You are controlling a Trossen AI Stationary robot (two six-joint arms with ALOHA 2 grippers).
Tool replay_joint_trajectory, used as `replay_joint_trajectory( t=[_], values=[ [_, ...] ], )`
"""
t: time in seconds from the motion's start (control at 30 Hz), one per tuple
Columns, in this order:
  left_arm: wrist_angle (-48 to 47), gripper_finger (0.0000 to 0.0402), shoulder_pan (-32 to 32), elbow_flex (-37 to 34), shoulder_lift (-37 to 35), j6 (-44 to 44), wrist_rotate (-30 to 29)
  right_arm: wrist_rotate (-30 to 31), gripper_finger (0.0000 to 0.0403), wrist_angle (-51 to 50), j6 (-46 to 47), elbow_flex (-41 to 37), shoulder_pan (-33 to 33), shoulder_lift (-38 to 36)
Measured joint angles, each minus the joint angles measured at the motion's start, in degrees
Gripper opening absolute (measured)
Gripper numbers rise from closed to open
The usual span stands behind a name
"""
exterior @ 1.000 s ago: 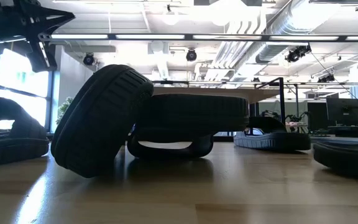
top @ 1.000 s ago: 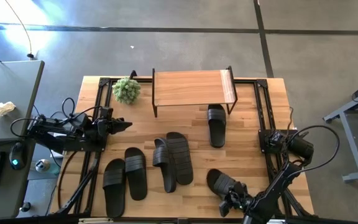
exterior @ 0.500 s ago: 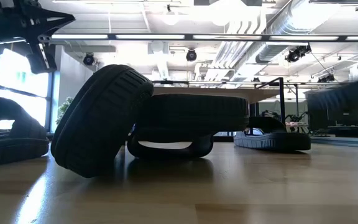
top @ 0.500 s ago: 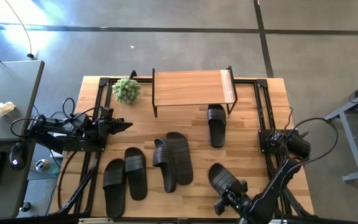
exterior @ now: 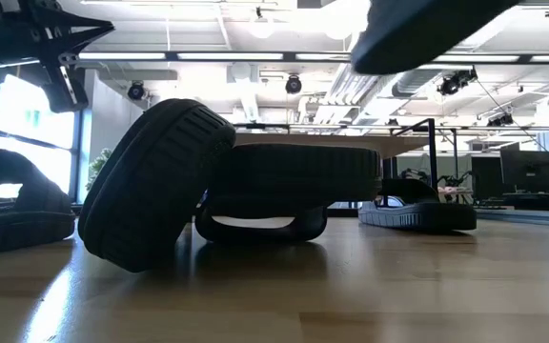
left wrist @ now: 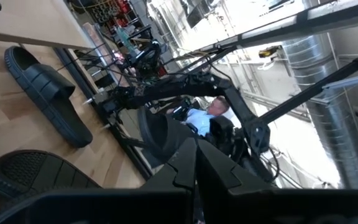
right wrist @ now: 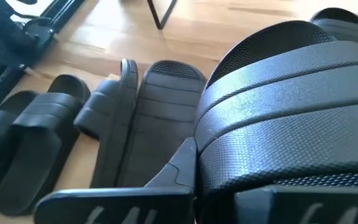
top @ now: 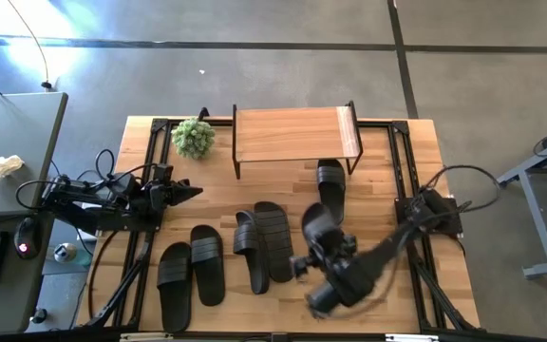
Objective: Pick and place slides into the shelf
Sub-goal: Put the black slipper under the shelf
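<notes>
My right gripper (top: pixel 323 249) is shut on a black slide (top: pixel 317 225) and holds it in the air over the table's right middle; in the low view the slide (exterior: pixel 417 29) shows high up. Another slide (top: pixel 330 190) lies flat near the shelf (top: pixel 292 135). In the middle, one slide (top: pixel 246 249) stands on its edge and leans on a flat one (top: pixel 274 239). Two more (top: pixel 207 263) (top: pixel 174 285) lie at the near left. My left gripper (top: pixel 194 190) waits shut at the left side. My right gripper holds the slide at its wide ribbed strap (right wrist: pixel 229 155). One finger (right wrist: pixel 176 171) lies against the strap's side edge; the slide hides the other finger. The fingers slant down from the table's near right. The slide is lifted clear of the table.
A small green plant (top: pixel 194 138) stands left of the shelf. Black frame rails (top: pixel 402 161) run along both table sides. Bare wood lies between the shelf and the middle slides. A person sits beyond the table in the left wrist view (left wrist: pixel 201 118).
My right gripper has risen from the table's near right corner and swung toward the table's middle, taking the slide with it. The slide, lying on the wood a second ago, is now lifted clear and nearer the shelf.
</notes>
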Motion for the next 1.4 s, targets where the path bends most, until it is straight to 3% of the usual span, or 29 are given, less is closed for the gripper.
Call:
replay_joint_trajectory(
  t=[0.37,0.53,0.7,0.83,0.93,1.27,1.4],
  values=[
    [-4.7,0.0001,0.0,0.0,0.0,0.1,3.1,-11.5,0.0000,20.8,-20.0,-8.6,-14.3,0.1],
    [-6.1,0.0001,0.0,0.0,0.0,0.1,5.1,-11.7,0.0000,27.9,-23.5,-14.3,-17.8,0.1],
    [-5.9,0.0001,0.0,0.0,0.0,0.1,5.3,-10.0,0.0000,31.2,-21.4,-20.1,-19.7,0.1],
    [-5.9,0.0001,0.0,0.0,0.0,0.1,5.3,-8.7,0.0000,46.0,-22.4,-27.0,-20.9,0.0],
    [-5.9,0.0001,0.0,0.0,0.0,0.0,5.3,-3.6,0.0000,52.0,-18.5,-31.4,-21.1,0.0],
    [-5.9,0.0001,0.0,0.0,0.0,-0.1,5.2,8.1,0.0000,51.8,-8.7,-34.5,-21.6,0.1],
    [-5.9,0.0001,0.0,0.0,0.0,-0.2,4.8,8.8,0.0000,51.6,-8.3,-34.5,-23.6,0.1]
  ],
)
